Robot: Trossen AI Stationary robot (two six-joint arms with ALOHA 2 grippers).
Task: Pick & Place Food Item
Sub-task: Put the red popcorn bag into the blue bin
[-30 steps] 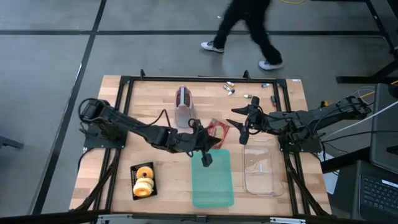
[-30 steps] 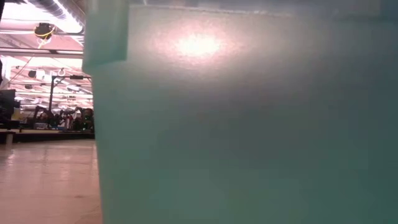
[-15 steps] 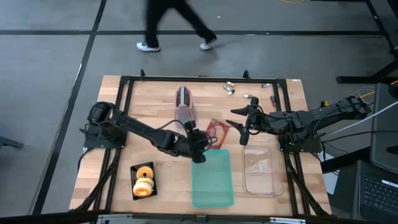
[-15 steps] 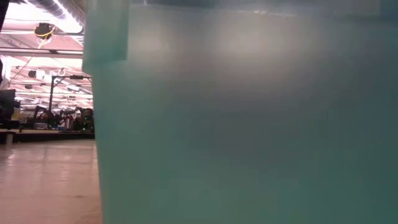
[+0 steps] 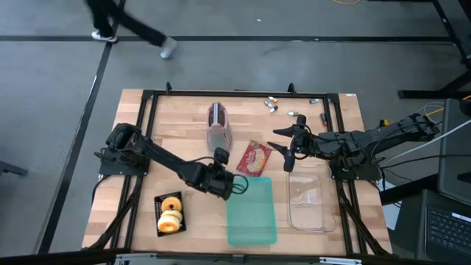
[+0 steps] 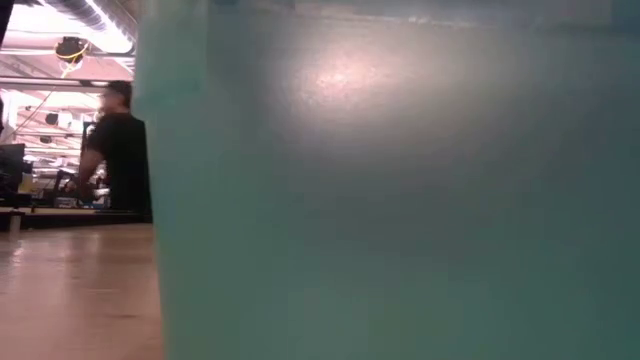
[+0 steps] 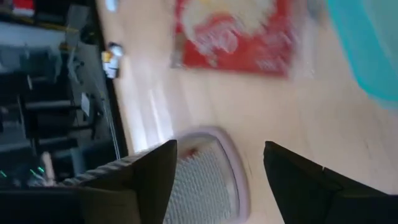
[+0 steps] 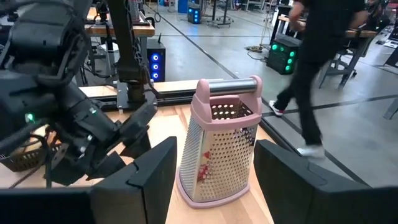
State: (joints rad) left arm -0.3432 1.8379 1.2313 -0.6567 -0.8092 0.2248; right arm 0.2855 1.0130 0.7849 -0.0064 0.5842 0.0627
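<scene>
A red food packet (image 5: 255, 157) (image 7: 236, 31) lies flat on the wooden table, just beyond the teal lid (image 5: 250, 210) (image 7: 373, 43). That lid fills the low view (image 6: 400, 200). My left gripper (image 5: 235, 184) (image 7: 221, 186) is open, low by the lid's far left corner, nothing between its fingers. It points past the packet toward the pink-rimmed grater (image 5: 218, 125) (image 7: 205, 180). My right gripper (image 5: 285, 151) (image 8: 214, 186) hangs open above the table, right of the packet, empty. Donuts (image 5: 170, 213) sit in a black tray at the near left.
A clear plastic container (image 5: 309, 199) lies right of the lid, below my right arm. The grater (image 8: 221, 137) stands upright at the far middle. Small items (image 5: 294, 110) lie along the far edge. A black frame (image 5: 151, 132) rims the table. A person (image 8: 317, 68) walks on the floor beyond.
My left gripper has opened, rolled about its own axis and tipped downward. It has sunk and drawn a little toward the table's left, off the lid's far left corner, so the red packet shows whole. In the low view a tab at the lid's upper left shows more faintly.
</scene>
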